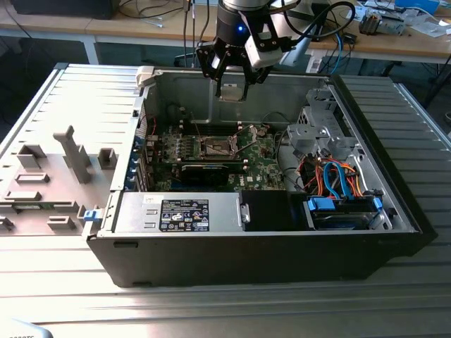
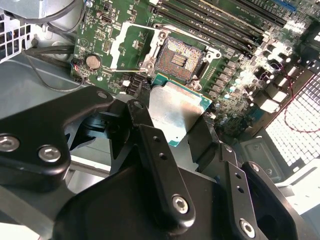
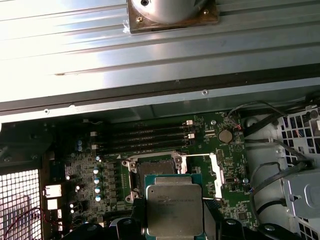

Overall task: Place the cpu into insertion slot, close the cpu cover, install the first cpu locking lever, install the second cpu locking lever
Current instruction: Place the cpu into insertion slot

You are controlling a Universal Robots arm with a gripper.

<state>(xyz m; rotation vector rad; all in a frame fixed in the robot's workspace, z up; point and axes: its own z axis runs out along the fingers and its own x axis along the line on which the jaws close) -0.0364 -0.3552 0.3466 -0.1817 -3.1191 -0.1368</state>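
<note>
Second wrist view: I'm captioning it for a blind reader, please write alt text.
A black gripper holds the small square cpu with its silver-grey metal top above a green circuit board, close to the empty square dark insertion slot bordered by silver metal.

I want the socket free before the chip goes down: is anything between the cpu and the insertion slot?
Nothing visible does. The gripper holds the cpu above the board; the insertion slot lies bare, with the cpu cover swung open beside it.
</note>
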